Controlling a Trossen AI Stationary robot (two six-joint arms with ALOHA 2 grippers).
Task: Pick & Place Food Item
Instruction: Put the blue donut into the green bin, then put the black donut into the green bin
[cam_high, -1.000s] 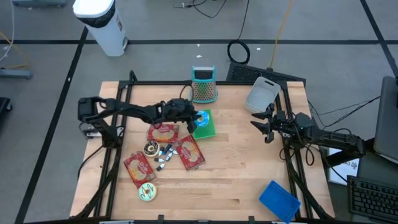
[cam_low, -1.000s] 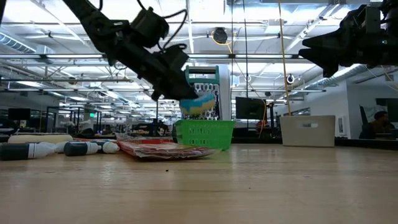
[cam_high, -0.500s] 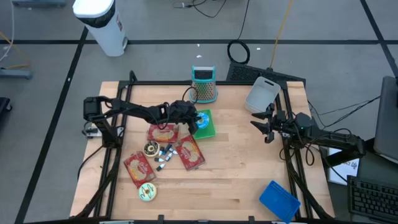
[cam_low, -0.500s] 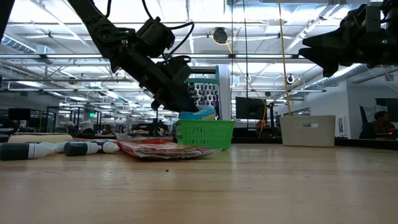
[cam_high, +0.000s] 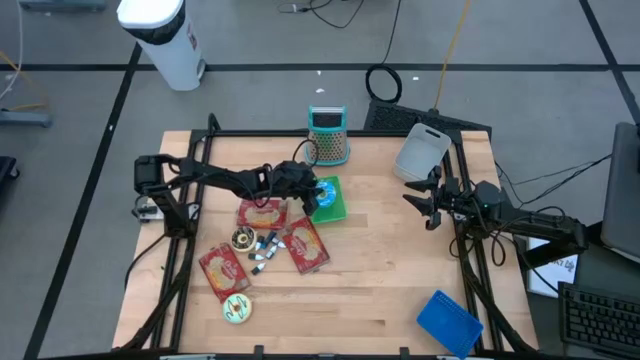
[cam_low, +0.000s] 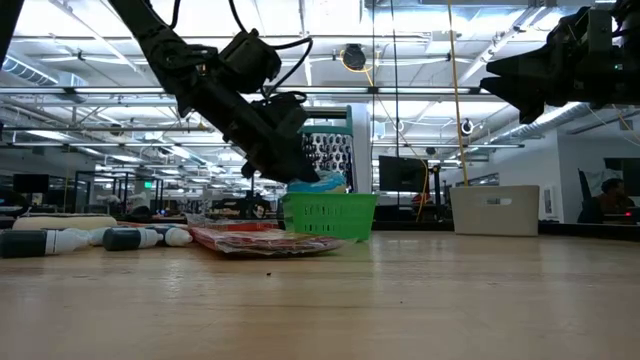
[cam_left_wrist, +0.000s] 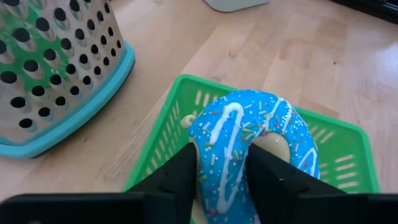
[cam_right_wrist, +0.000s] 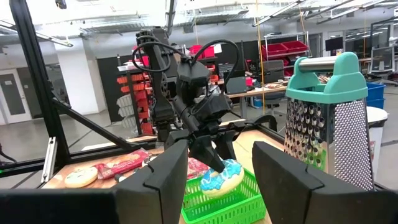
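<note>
step: placing — left tool grips doughnut in green basket | next: let go, lift clear

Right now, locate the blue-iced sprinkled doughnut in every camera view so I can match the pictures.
High view: blue-iced doughnut, mostly visible at the left gripper's fingertips, over the green plastic basket at table centre.
Low view: doughnut just above the basket rim.
Left wrist view: doughnut between the fingers, inside the basket.
Right wrist view: doughnut in the basket.
Shared landmark: the teal-framed metal grater, beside the basket.
</note>
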